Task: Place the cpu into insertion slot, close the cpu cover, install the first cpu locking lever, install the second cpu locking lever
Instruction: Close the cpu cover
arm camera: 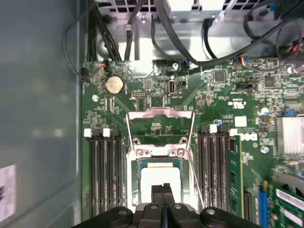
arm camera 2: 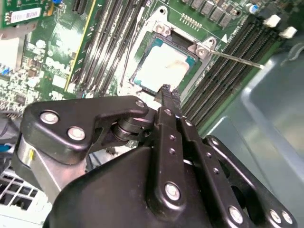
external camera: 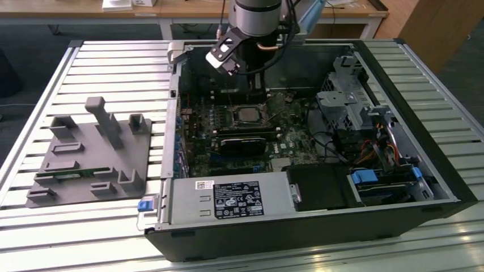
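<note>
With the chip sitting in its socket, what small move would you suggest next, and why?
Probably lift the end effector clear and toward the cpu cover: the cpu already lies in the insertion slot, the cover stands open beyond it, and the jaws are shut on nothing.

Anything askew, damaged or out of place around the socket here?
Nothing stands out. The cpu sits square in the insertion slot. The cpu cover lies swung open beyond it, and a thin locking lever stands unlatched beside the socket. The gripper, fingers shut, is poised over the cpu.
</note>
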